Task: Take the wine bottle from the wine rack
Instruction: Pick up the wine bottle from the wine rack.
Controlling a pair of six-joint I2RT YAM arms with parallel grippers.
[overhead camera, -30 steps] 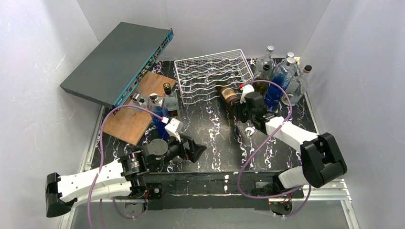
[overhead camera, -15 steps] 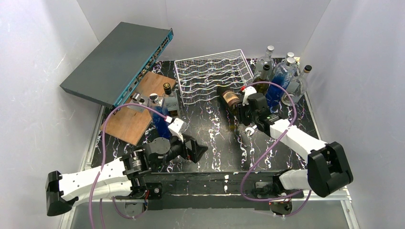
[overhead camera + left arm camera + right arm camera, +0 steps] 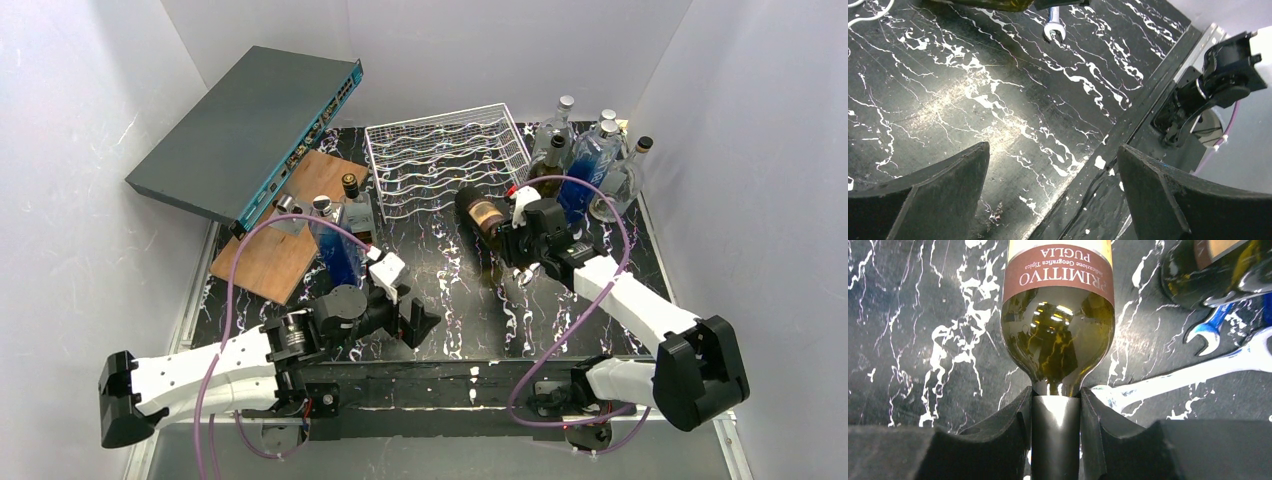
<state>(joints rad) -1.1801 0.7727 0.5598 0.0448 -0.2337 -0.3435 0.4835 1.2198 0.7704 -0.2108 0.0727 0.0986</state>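
The white wire wine rack [image 3: 443,158] stands at the back centre of the black marble table. A dark green wine bottle [image 3: 481,213] with a brown label lies tilted just in front of the rack's near right corner, over the tabletop. My right gripper [image 3: 517,242] is shut on its neck. In the right wrist view the bottle [image 3: 1057,315] points away from me and my right gripper [image 3: 1055,396] clamps the dark foil neck. My left gripper [image 3: 418,322] is open and empty, well above the table's near edge; its fingers [image 3: 938,185] stand wide apart.
A grey network switch [image 3: 245,130] leans at the back left over a wooden board [image 3: 285,240] that carries small bottles [image 3: 338,245]. Several bottles [image 3: 590,160] stand at the back right. Wrenches [image 3: 1198,370] lie under the held bottle, beside another bottle [image 3: 1218,270].
My right gripper has drawn the wine bottle a little toward me and to the right, away from the rack. My left arm has shifted slightly right and nearer.
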